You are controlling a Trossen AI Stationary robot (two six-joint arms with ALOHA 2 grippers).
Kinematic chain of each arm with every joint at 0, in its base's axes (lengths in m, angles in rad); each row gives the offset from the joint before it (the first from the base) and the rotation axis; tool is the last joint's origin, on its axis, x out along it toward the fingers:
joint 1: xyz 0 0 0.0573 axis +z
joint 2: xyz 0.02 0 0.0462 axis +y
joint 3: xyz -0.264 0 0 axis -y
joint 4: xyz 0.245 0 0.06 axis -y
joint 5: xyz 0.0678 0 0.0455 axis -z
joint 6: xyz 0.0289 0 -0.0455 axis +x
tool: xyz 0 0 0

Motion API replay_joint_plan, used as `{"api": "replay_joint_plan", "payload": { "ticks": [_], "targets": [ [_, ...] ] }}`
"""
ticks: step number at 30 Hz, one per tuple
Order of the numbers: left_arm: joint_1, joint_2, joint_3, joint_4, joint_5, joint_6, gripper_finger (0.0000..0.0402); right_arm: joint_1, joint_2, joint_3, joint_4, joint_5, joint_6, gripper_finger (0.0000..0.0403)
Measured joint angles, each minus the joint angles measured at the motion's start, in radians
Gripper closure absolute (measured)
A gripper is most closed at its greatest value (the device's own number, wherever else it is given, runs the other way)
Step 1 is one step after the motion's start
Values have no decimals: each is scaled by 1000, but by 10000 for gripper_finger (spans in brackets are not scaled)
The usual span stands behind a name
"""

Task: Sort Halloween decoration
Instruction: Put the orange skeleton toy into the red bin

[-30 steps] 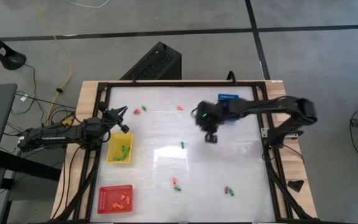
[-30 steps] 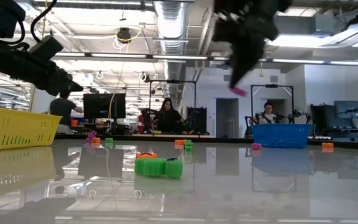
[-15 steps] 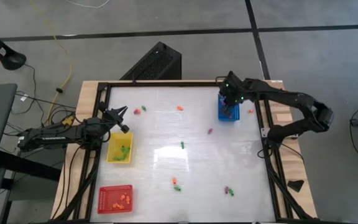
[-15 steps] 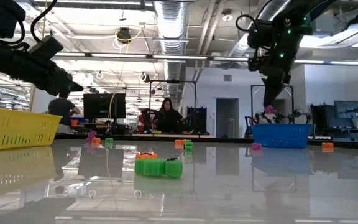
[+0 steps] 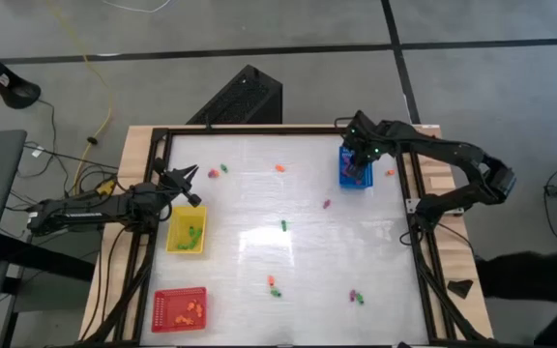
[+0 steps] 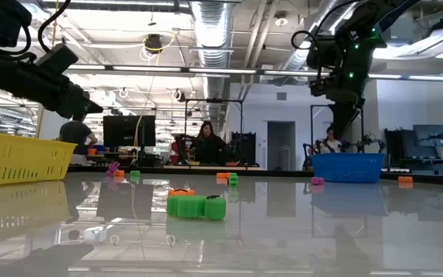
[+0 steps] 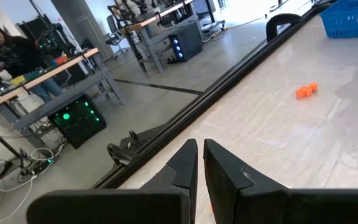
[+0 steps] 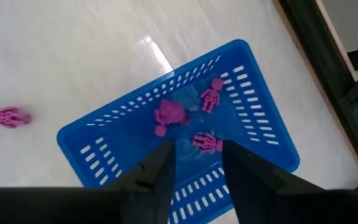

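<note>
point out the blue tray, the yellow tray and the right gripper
blue tray [image 8: 135, 118], right wrist view, on its slotted side wall
yellow tray [image 5: 174, 217], high view, on its left rim
right gripper [image 8: 194, 165], right wrist view, midway between its open fingertips

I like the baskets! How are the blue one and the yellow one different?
The blue basket holds purple pieces; the yellow basket holds green ones. The right gripper hangs open over the blue basket; the left gripper waits shut beside the yellow. Both are mesh trays.

Scattered table pieces [image 5: 281, 225]: shapes too small.
</note>
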Motion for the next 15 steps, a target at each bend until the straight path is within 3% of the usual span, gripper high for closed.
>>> {"api": "replay_joint_plan", "payload": {
  "ticks": [7, 15],
  "targets": [
    [0, 0, 0, 0, 0, 0, 384, 112, 0, 0, -1, -81, 23, 217],
    [0, 0, 0, 0, 0, 0, 384, 384, 16, 0, 17, -163, 11, 223]
  ]
}}
